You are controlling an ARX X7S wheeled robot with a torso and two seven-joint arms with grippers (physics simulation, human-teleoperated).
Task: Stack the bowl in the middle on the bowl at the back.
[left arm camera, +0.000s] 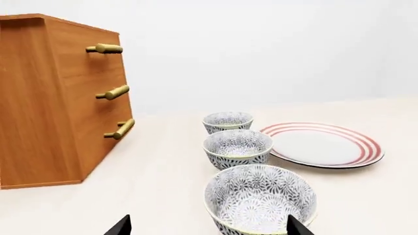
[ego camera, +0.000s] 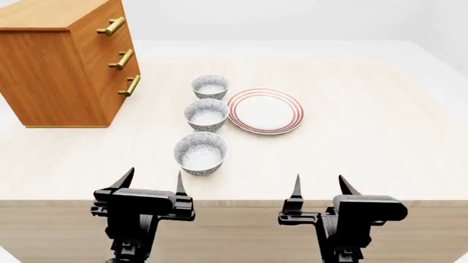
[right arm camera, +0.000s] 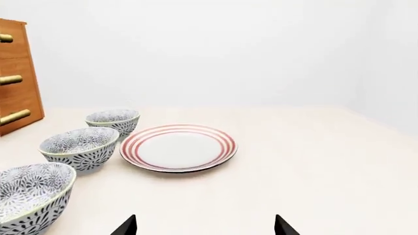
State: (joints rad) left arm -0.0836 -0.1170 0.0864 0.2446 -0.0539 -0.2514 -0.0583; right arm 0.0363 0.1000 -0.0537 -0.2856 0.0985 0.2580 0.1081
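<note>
Claws [ego camera: 153,182] apart (blue-grey laced bowl [ego camera: 207,114])

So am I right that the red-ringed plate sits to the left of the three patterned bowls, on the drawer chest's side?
Not quite: in the head view the plate lies right of the bowls, beside the middle bowl; the drawer chest stands on their left.

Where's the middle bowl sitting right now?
In the head view the middle bowl stands on the table, left of centre, between the back bowl and the front bowl, with the red-ringed plate just to its right.
</note>
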